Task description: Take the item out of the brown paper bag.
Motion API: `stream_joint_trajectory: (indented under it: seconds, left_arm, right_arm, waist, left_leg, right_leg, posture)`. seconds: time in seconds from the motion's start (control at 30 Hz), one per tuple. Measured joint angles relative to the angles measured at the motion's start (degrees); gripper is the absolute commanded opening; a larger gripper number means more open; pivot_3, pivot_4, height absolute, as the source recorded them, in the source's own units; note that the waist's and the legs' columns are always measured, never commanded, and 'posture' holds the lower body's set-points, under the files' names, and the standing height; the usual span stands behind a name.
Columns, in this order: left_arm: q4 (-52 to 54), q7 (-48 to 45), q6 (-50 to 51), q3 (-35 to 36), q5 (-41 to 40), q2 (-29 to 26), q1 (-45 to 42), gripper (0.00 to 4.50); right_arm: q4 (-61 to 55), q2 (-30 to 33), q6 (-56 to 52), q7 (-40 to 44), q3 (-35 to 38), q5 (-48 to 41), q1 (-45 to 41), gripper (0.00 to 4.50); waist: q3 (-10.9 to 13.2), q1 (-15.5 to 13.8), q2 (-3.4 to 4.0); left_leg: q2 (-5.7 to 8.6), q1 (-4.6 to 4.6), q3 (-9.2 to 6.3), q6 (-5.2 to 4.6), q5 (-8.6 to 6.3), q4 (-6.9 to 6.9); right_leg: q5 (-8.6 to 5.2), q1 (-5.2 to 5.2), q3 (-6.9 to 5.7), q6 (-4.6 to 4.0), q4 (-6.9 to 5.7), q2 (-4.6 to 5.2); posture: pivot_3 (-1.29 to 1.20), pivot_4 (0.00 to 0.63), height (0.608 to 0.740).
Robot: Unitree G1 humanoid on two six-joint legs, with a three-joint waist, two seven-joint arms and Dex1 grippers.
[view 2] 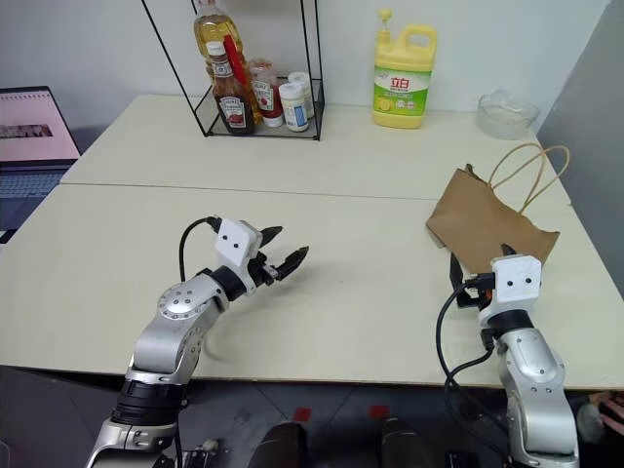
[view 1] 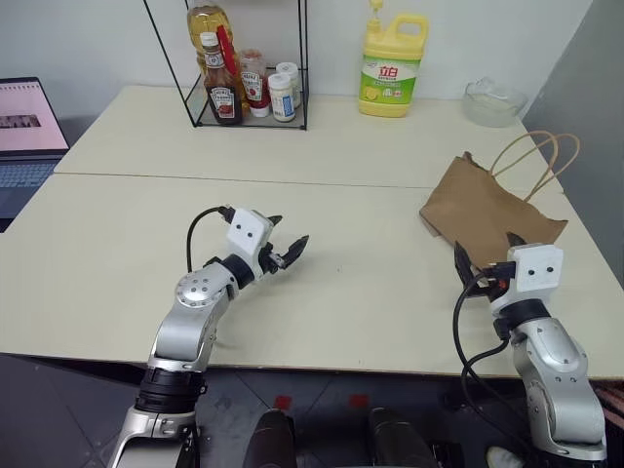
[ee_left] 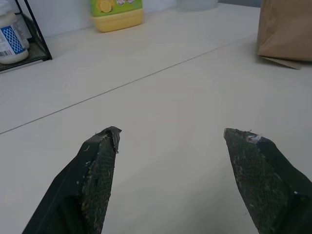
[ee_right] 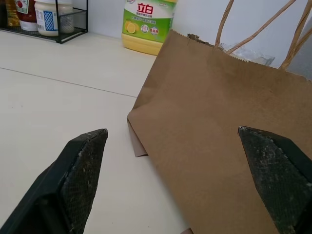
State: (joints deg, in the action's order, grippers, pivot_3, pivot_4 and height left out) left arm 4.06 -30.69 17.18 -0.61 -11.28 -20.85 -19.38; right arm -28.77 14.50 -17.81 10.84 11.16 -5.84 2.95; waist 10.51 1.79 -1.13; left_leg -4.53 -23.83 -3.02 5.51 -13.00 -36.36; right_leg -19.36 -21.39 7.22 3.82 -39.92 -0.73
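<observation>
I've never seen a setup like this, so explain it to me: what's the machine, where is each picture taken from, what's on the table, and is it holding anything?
It is a humanoid robot with two arms, each ending in a two-fingered black gripper. Two pictures come from cameras in its head, looking down over the arms. The other two come from cameras on its wrists, looking along the fingers. The left gripper and right gripper are both open and hold nothing. On the table a brown paper bag lies just ahead of the right gripper. Farther back stand a yellow jug, a wire rack of bottles and a clear bowl. A laptop sits at the left.
</observation>
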Motion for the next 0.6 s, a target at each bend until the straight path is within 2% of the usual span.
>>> stream_joint_trajectory:
  seconds: [0.6]
  left_arm:
    - [0.2, -0.24, 0.5, 0.03, -0.2, -0.21, -0.12, 3.64]
  right_arm:
    - [0.0, -0.32, -0.07, -0.36, -0.22, 0.04, 0.0, 4.5]
  waist:
    - [0.0, 0.0, 0.0]
  left_leg:
    - [0.0, 0.0, 0.0, 0.0, 0.0, 0.0]
  right_leg:
    - [0.0, 0.0, -0.01, 0.0, 0.0, 0.0]
  posture:
    - [0.0, 0.15, 0.74]
